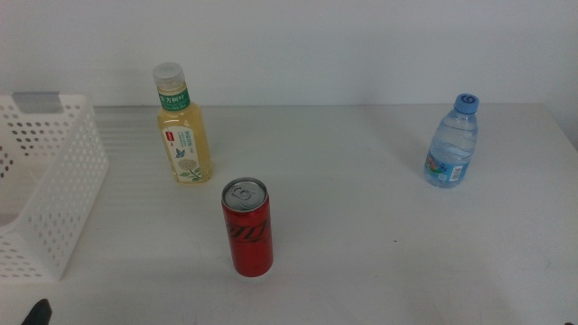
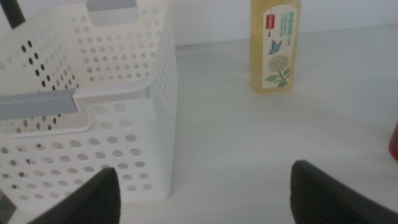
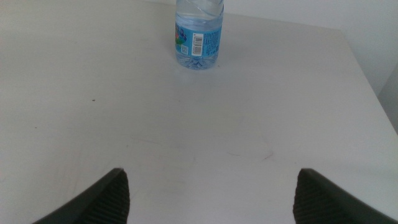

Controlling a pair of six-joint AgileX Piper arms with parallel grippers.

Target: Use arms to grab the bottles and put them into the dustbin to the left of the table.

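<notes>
Fingers wide on left gripper (image 2: 205, 186) and right gripper (image 3: 211, 193); water bottle (image 3: 198, 34) label shows barcode.

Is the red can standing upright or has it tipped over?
Upright. In the middle view the red can stands on its base on the table, its silver top with the pull tab facing up, untouched by either gripper.
</notes>
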